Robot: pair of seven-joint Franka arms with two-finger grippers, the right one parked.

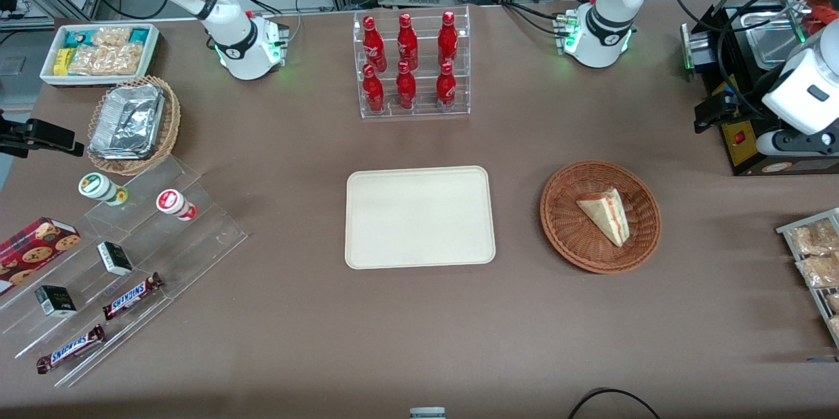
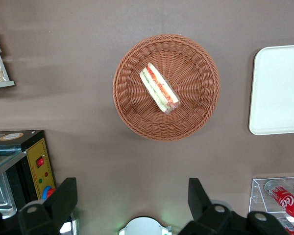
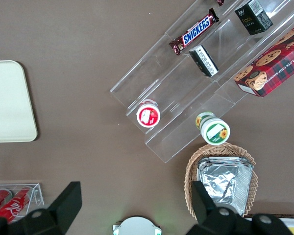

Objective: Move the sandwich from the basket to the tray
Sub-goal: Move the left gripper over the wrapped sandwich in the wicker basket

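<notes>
The sandwich, a pale bread wedge with red and green filling, lies in the round reddish-brown basket. Beside the basket, toward the parked arm's end, sits the cream-white tray with nothing on it. My left gripper hangs high over bare table between the arm's base and the basket. It is open, its black fingers are wide apart, and nothing is between them. The arm's white hand shows at the working arm's end of the table.
A clear rack of red bottles stands farther from the front camera than the tray. A black appliance with a yellow panel sits near the basket at the working arm's end. Snack packets lie on a rack there.
</notes>
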